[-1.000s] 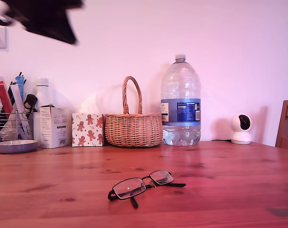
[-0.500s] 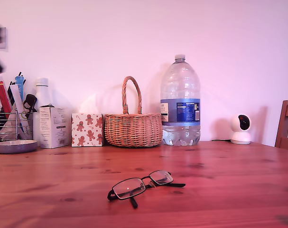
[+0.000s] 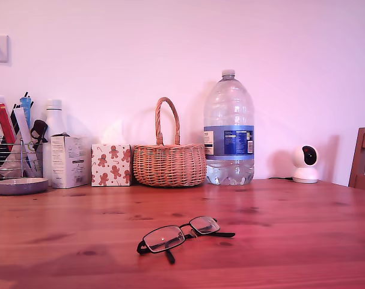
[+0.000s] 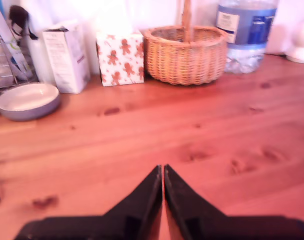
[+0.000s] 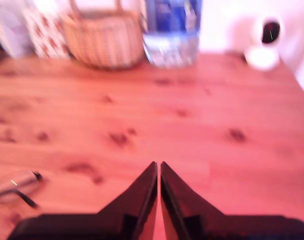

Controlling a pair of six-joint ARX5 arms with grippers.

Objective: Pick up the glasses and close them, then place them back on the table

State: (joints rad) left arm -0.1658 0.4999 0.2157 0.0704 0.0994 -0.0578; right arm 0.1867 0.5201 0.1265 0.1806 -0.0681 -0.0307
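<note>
The glasses [image 3: 179, 235] lie on the table [image 3: 290, 241] near its front edge, lenses tilted up, one thin black temple arm pointing to the exterior view's right and one toward the camera. No arm shows in the exterior view. My first gripper [image 4: 163, 170] is shut and empty above bare wood, facing the basket [image 4: 186, 54]. My second gripper [image 5: 158, 166] is also shut and empty; in its view the glasses [image 5: 14, 187] show blurred, well off to one side of the jaws.
Along the wall stand a wire rack of pens [image 3: 11, 141], a grey bowl [image 3: 20, 186], a white carton [image 3: 69, 161], a gingerbread-print box [image 3: 110, 164], a wicker basket [image 3: 169, 164], a large water bottle [image 3: 229, 129] and a white camera [image 3: 305, 162]. A chair [image 3: 364, 158] shows at the exterior view's right edge.
A dark, blurred arm at the exterior view's upper left has withdrawn past the left edge and is gone from view. The glasses have not moved.
</note>
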